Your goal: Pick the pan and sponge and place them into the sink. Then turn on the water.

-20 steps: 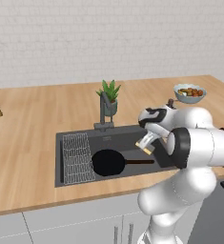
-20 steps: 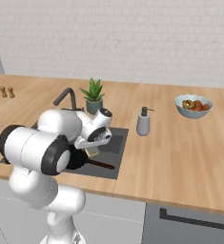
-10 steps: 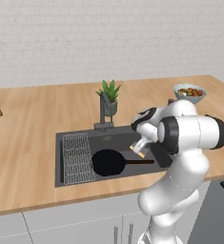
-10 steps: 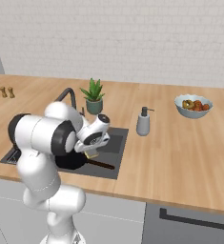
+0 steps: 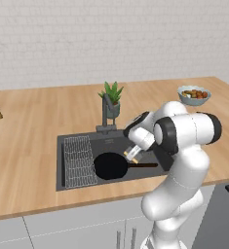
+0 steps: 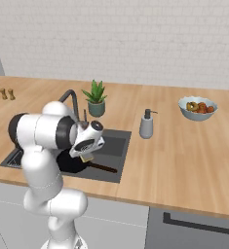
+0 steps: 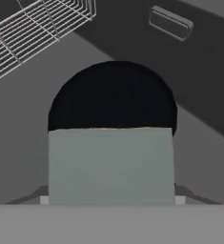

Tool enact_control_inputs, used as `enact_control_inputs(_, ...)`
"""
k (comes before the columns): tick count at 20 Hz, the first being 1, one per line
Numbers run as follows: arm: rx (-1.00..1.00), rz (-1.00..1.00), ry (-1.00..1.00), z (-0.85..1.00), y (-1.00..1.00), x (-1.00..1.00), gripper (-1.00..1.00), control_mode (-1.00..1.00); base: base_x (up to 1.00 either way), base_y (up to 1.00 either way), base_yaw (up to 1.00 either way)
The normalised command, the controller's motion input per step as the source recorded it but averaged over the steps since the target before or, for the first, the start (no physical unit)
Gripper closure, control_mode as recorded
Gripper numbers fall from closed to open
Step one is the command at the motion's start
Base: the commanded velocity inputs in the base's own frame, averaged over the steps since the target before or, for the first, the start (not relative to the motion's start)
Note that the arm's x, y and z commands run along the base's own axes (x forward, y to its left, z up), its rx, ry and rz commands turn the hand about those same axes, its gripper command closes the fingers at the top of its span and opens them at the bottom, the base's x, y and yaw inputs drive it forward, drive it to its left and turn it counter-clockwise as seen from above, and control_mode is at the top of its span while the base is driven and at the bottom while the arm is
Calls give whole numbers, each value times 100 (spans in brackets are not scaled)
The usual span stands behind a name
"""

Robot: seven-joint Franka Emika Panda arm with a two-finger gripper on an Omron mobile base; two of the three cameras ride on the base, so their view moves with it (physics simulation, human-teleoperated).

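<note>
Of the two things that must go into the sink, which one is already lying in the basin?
The pan: the round black one, resting on the floor of the sink beside the wire rack. The sponge is still above it, held in the tool.

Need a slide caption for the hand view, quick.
Claw holding the sponge above the pan in the sink.

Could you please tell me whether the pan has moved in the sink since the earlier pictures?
No. The pan lies in the sink just right of the wire rack, handle pointing right, as before.
</note>
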Motion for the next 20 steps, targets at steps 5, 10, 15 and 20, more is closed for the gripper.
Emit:
enact_control_inputs(5,0,0,-6,-40,7,23,100,-100,0,0,0)
enact_control_inputs(10,0,0,-6,-35,2,25,100,-100,0,0,0)
enact_control_inputs(15,0,0,-4,-24,2,15,100,-100,0,0,0)
enact_control_inputs(20,0,0,-2,-14,7,9,100,-100,0,0,0)
